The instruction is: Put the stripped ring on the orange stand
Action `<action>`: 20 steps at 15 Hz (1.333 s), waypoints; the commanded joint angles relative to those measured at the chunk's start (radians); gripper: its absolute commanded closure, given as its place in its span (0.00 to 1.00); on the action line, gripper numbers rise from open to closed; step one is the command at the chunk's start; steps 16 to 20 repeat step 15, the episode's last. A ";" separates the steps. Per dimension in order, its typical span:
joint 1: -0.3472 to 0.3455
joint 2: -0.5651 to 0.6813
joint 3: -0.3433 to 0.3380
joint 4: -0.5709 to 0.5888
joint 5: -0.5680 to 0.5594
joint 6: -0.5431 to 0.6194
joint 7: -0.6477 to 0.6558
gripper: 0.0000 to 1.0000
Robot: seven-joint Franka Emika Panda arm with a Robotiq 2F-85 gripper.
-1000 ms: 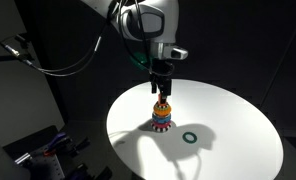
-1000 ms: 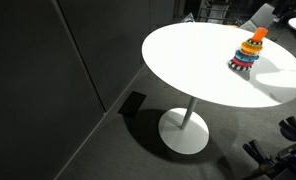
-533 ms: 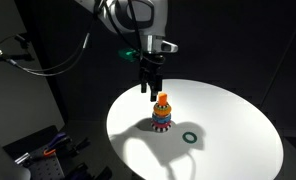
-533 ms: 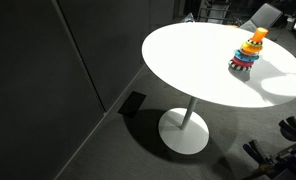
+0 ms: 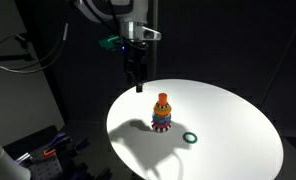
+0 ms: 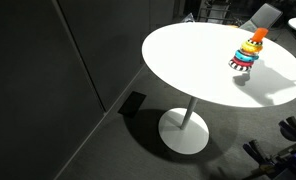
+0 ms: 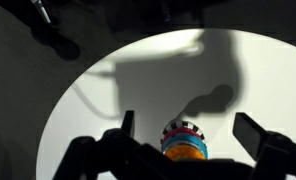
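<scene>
The orange stand (image 5: 162, 100) rises from a stack of coloured rings on the white round table (image 5: 238, 125). The stripped ring (image 5: 161, 126) lies around the stand at the bottom of the stack. My gripper (image 5: 137, 87) hangs open and empty above and to the left of the stand, apart from it. In the wrist view the stripped ring (image 7: 183, 128) shows behind the red and blue rings and the orange top (image 7: 186, 152), between my spread fingers (image 7: 188, 125). The stand (image 6: 256, 38) and stripped ring (image 6: 240, 64) also show in an exterior view.
A plain dark green ring (image 5: 191, 138) lies flat on the table just right of the stack. The table (image 6: 188, 60) stands on a single pedestal foot (image 6: 184, 131). Dark walls and cables surround it; equipment sits on the floor at lower left (image 5: 48, 150).
My gripper has risen and moved left, away from the top of the stand. The stack and the green ring have not moved.
</scene>
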 commanded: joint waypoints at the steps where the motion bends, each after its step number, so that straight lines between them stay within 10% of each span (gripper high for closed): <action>1: -0.001 -0.110 0.008 -0.070 0.004 0.003 -0.040 0.00; 20: -0.005 -0.138 0.021 -0.089 0.002 -0.001 -0.022 0.00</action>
